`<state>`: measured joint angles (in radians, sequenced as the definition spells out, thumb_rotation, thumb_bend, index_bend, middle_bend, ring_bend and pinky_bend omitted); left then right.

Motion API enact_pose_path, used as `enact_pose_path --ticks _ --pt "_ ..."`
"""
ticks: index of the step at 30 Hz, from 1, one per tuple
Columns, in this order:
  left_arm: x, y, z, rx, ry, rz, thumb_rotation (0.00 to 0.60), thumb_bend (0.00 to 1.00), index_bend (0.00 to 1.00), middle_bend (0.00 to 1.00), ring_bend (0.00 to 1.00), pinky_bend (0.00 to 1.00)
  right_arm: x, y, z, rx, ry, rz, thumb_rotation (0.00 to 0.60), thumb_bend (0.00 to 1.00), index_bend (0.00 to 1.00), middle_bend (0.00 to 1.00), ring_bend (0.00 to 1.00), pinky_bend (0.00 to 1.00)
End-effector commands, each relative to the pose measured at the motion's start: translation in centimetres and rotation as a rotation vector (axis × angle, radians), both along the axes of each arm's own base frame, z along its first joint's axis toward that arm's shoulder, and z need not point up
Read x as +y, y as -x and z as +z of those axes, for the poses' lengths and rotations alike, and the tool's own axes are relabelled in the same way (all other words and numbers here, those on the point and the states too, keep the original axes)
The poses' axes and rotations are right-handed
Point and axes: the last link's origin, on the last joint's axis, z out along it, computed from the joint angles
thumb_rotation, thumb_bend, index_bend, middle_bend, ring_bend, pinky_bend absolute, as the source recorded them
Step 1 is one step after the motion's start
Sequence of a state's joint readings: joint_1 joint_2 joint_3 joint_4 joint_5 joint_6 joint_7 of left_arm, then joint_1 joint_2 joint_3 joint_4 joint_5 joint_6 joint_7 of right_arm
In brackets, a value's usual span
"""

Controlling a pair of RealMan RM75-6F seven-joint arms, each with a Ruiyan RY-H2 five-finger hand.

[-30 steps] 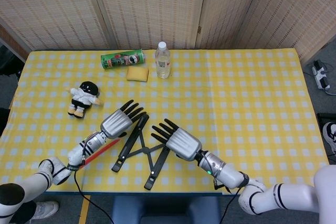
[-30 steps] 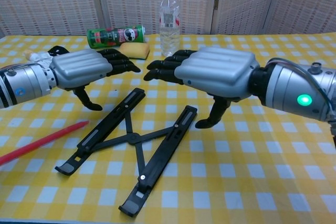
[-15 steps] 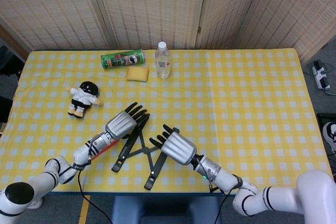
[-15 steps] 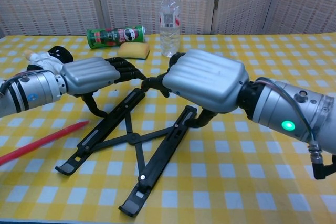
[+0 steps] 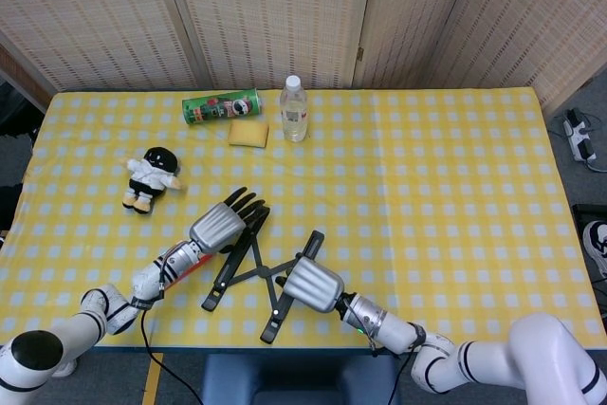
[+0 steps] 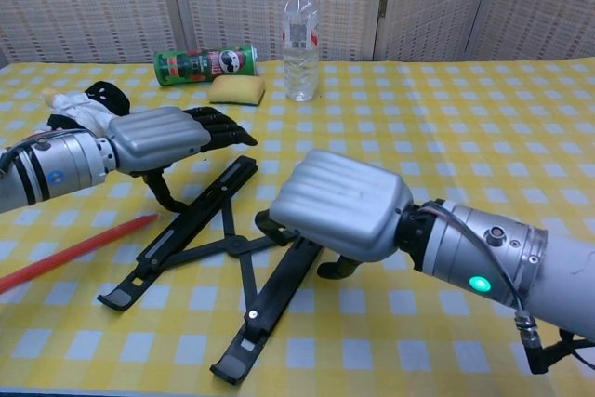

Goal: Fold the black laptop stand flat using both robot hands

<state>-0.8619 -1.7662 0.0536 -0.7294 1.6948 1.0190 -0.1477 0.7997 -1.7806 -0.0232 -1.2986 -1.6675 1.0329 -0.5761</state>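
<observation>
Right hand [image 6: 339,204] of mine had pulled back and dropped onto the right rail of the black laptop stand [image 6: 223,246], fingers curled around it, I judged; my left hand [image 6: 160,138] stayed spread beside the left rail. Stand lay splayed on the surface [image 5: 455,187], unfolded.

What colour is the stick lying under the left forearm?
Red. The stick shows best in the chest view, lying on the tablecloth beside the stand.
</observation>
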Motion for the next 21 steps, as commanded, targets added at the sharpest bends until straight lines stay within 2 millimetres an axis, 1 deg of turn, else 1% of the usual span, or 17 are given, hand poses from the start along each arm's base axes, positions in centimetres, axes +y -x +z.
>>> enact_pose_path --ticks 1,8,21 --pt "0.0 0.1 0.0 -0.003 0.002 0.005 0.600 0.18 0.07 0.10 0.02 0.00 0.3 0.1 -0.6 0.006 -0.002 0.012 0.589 0.14 0.50 0.72 0.74 0.63" --pt "-0.2 0.2 -0.2 -0.009 0.008 0.012 0.600 0.18 0.07 0.10 0.01 0.00 0.3 -0.1 -1.6 0.008 0.010 0.030 0.589 0.14 0.50 0.72 0.74 0.63" --pt "-0.5 0.1 -0.3 -0.024 0.025 0.019 0.600 0.17 0.07 0.10 0.01 0.00 -0.1 -0.7 -2.5 0.002 0.028 0.048 0.590 0.14 0.50 0.72 0.74 0.63"
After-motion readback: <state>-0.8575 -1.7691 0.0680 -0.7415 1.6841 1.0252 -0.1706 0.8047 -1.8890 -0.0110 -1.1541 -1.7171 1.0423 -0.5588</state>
